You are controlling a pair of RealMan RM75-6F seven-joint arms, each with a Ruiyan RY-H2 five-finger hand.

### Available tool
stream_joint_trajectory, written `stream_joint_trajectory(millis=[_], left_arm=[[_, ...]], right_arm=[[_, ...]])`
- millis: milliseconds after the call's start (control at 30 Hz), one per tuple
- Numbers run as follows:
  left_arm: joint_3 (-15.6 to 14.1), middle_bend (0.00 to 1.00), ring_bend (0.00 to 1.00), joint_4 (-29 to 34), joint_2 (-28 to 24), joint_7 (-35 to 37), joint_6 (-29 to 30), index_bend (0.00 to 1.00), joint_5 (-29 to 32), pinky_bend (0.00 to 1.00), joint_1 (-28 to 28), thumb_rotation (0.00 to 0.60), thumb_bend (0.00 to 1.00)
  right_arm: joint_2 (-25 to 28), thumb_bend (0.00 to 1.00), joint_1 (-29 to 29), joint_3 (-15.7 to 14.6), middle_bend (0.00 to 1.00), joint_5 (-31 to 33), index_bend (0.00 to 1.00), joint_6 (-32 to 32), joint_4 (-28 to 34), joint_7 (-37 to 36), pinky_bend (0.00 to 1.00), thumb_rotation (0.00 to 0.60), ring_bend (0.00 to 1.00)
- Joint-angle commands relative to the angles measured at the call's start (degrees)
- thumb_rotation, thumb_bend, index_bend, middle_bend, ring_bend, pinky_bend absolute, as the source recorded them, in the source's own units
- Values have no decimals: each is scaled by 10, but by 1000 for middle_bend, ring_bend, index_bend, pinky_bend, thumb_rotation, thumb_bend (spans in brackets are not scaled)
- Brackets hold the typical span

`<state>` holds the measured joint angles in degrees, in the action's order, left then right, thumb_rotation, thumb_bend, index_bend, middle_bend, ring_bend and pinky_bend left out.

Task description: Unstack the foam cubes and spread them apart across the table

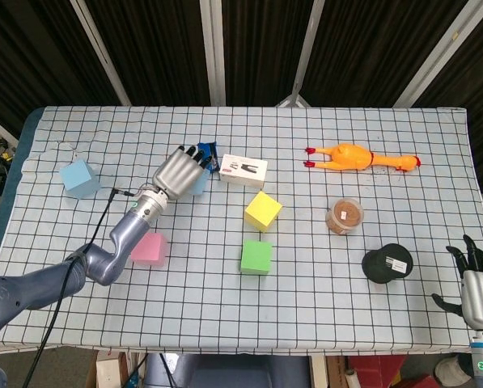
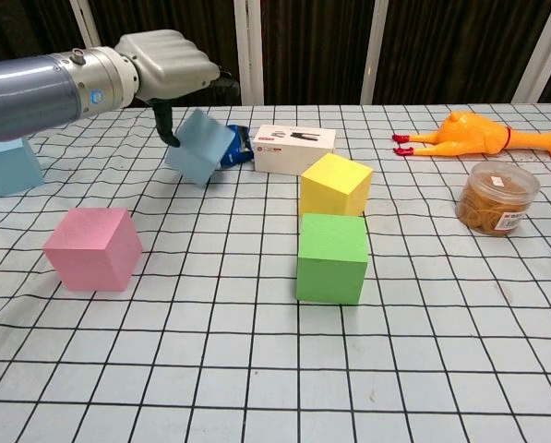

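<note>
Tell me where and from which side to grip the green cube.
Grip the green cube across its left and right faces, coming down from above. It sits flat and upright with a bare top; both side faces look clear, while the yellow cube sits close behind its far face. The left hand has just released a blue cube.

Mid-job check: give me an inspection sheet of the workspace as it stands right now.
Surface: table under a grid-checked cloth.
Job's things: just-released blue cube, tilted, off the cloth; second blue cube far left; pink cube, yellow cube and green cube each resting singly, none stacked.
Clutter: white box, blue packet, rubber chicken, lidded tub, black disc.
Hands: left hand open above the just-released blue cube; right hand idle at the table's edge, fingers apart.
Cables: black cable along the left arm.
Surroundings: dark slatted backdrop with white struts.
</note>
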<state>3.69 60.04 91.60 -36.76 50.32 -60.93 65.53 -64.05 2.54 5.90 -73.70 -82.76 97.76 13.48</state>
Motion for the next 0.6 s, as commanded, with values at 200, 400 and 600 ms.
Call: stream_joint_trajectory(millis=[200,400,600], left_arm=[[71,0,0,129,-47,104,-40,23,47,131,-19,600,0],[91,0,0,294,-148,127,24,24,19,134,-60,600,0],[25,0,0,468,-270,108,222,64,-89,134,-205,600,0]], right_arm=[[-3,0,2,1,18,2,207,0,-2,4,23,600,139],[0,0,1,0,18,-2,207,0,0,-4,23,600,139],[3,0,-1,-4,18,-13,207,-4,1,-12,23,600,139]])
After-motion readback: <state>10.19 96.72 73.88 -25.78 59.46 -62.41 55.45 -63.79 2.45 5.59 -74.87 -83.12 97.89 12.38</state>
